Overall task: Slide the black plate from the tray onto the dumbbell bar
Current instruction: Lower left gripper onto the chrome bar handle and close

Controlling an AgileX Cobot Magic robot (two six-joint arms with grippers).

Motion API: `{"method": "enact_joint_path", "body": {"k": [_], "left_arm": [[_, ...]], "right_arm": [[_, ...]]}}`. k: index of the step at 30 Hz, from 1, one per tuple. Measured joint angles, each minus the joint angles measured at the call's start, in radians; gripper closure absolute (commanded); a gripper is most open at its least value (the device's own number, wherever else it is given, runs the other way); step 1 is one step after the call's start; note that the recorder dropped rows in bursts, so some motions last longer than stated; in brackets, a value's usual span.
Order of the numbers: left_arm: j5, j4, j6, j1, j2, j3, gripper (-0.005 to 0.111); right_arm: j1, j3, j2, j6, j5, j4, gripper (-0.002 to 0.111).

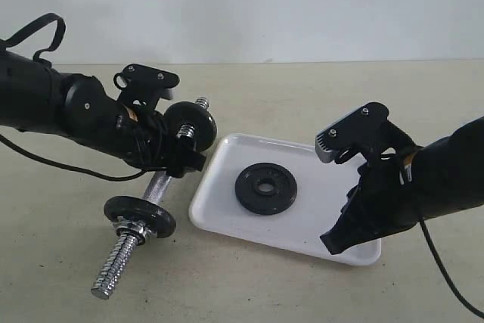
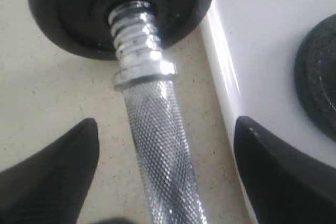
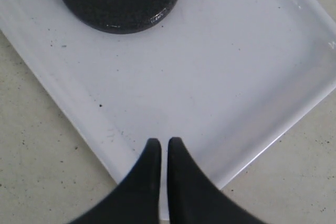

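Note:
The black plate (image 1: 265,188) lies flat in the middle of the white tray (image 1: 227,158). Left of the tray, the dumbbell bar (image 1: 155,185) rests on the table, a small black disc (image 1: 190,125) near its far end and another (image 1: 141,217) near its front end. My left gripper (image 1: 178,158) is open, its fingers (image 2: 52,174) straddling the bar's knurled middle (image 2: 157,129) just below the far disc (image 2: 68,14) without touching it. Shut and empty, my right gripper (image 1: 336,240) hovers over the tray's front right corner (image 3: 236,77), well away from the plate (image 3: 121,3).
The tray's rim (image 2: 252,35) runs close beside the bar, and the plate's edge (image 2: 320,87) shows past it. The bar's threaded front end (image 1: 113,270) points toward the table's front edge. A black cable (image 1: 53,164) trails behind the left arm.

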Motion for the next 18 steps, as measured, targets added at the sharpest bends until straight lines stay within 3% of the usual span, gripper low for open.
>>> {"method": "enact_joint_path", "body": {"k": [18], "left_arm": [[-0.111,0.004,0.0,0.0,0.08,-0.002,0.043]], "right_arm": [[0.0,0.0,0.0,0.0,0.0,0.0,0.109]]}}
